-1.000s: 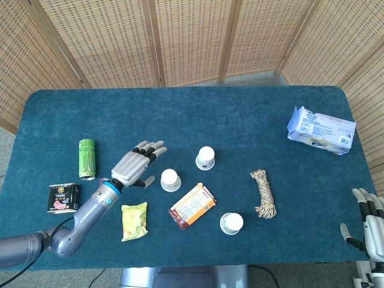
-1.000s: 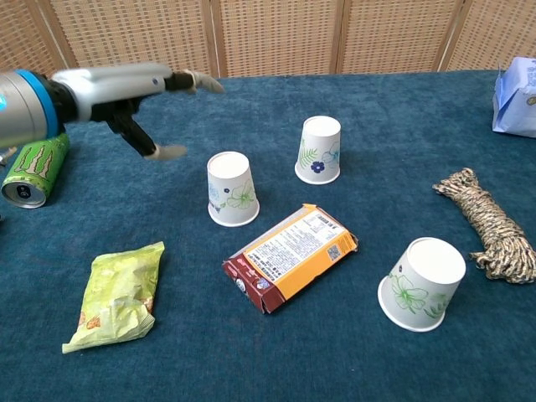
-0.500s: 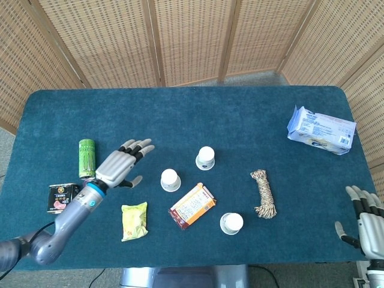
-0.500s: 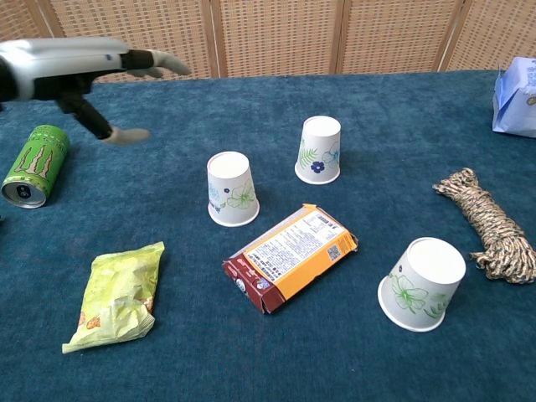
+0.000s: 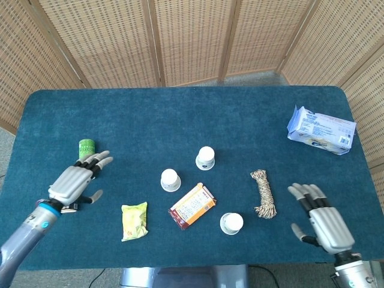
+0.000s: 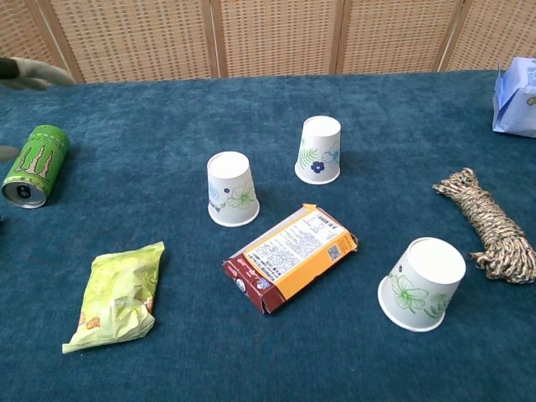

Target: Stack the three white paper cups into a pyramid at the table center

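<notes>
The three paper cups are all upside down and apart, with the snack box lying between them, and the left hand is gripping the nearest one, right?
No. The left hand holds nothing; in the head view it is open by the green can, away from the three paper cups. The rest is right.

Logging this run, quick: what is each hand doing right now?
Left hand: open, fingers spread, holding nothing.
Right hand: open, fingers spread, holding nothing.

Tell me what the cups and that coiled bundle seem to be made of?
The three cups look like matte white paper with printed flowers. The rope bundle seems to be braided cord, fibre or synthetic, mottled tan and dark.
</notes>
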